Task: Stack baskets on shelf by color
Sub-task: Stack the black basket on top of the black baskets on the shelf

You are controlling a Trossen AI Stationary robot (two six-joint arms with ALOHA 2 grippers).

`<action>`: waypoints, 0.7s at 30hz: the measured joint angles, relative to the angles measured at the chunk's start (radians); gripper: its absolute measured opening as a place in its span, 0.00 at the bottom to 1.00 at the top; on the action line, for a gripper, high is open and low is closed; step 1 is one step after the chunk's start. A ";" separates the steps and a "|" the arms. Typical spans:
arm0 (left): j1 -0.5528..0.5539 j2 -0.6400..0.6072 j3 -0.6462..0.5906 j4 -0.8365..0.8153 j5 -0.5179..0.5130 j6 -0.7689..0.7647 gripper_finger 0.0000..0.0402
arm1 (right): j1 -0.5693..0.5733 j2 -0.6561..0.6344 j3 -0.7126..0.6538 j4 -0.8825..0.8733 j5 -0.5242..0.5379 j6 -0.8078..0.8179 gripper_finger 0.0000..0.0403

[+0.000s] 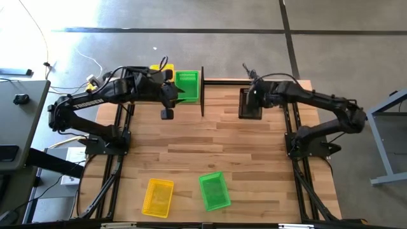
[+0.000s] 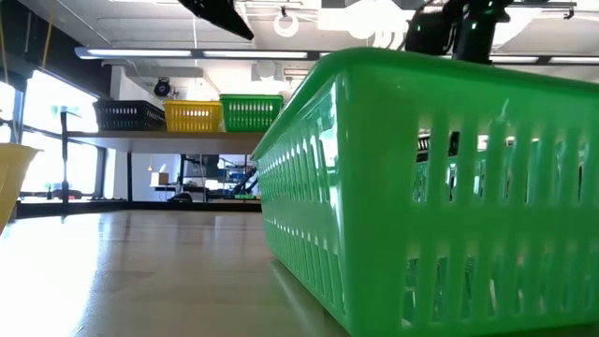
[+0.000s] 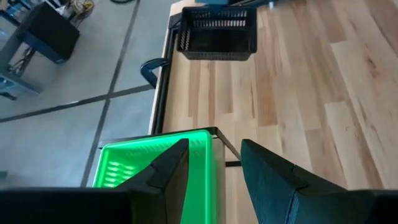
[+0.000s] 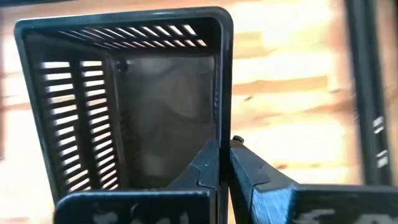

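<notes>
right gripper (image 4: 224, 163) jaws clamped on a black basket (image 4: 124, 93) wall; left gripper (image 3: 214, 171) jaws apart over the green basket (image 1: 186, 85) on the shelf (image 1: 202, 91). lift the black one level, clear of the frame.

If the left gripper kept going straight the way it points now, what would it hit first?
Probably the green basket directly beneath the open left gripper; depth is unclear.

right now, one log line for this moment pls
left gripper: open over green basket on shelf | right gripper: shut on black basket wall | yellow basket, second green basket: tabletop
</notes>
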 joint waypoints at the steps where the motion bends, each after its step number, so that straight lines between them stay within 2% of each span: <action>1: -0.013 0.003 0.000 0.000 -0.008 -0.003 0.34 | 0.036 -0.007 0.000 0.001 0.005 0.039 0.00; 6: -0.086 0.003 0.000 -0.001 -0.016 -0.074 0.34 | 0.226 -0.010 0.000 0.035 0.016 0.221 0.00; 12: -0.188 0.004 0.000 -0.028 -0.017 -0.122 0.34 | 0.437 0.008 0.002 0.124 0.110 0.439 0.00; 21: -0.333 0.004 0.000 -0.047 -0.019 -0.132 0.34 | 0.627 0.116 0.008 0.324 0.162 0.603 0.00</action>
